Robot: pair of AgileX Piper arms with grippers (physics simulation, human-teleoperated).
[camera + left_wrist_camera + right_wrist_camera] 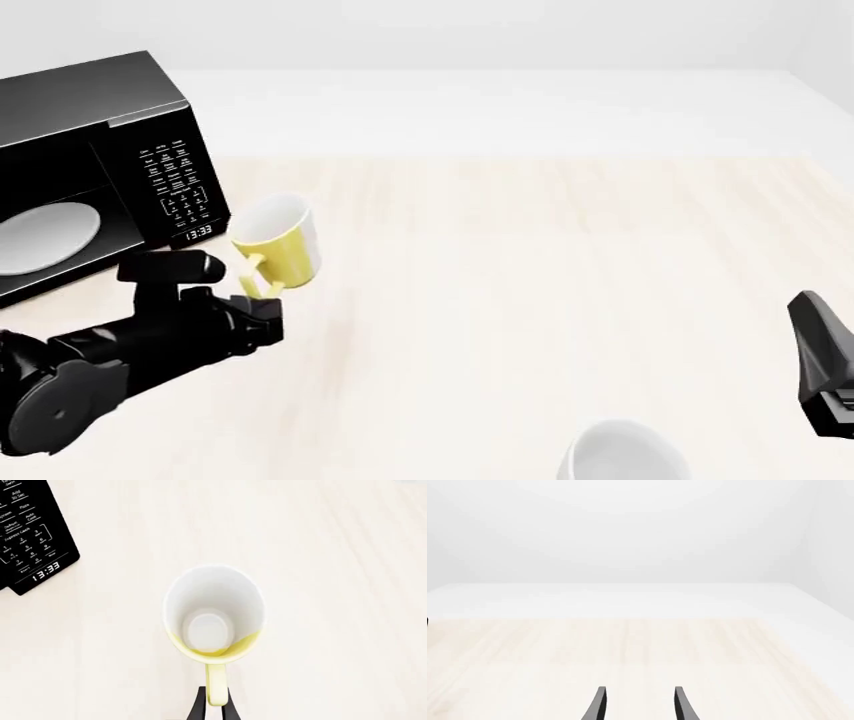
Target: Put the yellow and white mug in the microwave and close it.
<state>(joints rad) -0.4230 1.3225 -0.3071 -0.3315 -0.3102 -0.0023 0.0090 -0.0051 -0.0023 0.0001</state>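
Note:
The yellow and white mug (278, 253) hangs tilted in the air just right of the microwave (94, 170). My left gripper (263, 293) is shut on its yellow handle. In the left wrist view I look into the mug's white inside (213, 615), with the handle pinched between my left gripper's (215, 706) dark fingers. The black microwave stands at the left with its cavity open and the white turntable plate (40, 238) showing; its keypad and clock also show in the left wrist view (30, 545). My right gripper (638, 705) is open and empty over bare table.
A larger all-white mug (625, 455) sits at the front edge of the table, right of centre. The right arm (827, 365) is low at the far right. The wooden tabletop (561, 260) ends at a white band at the back.

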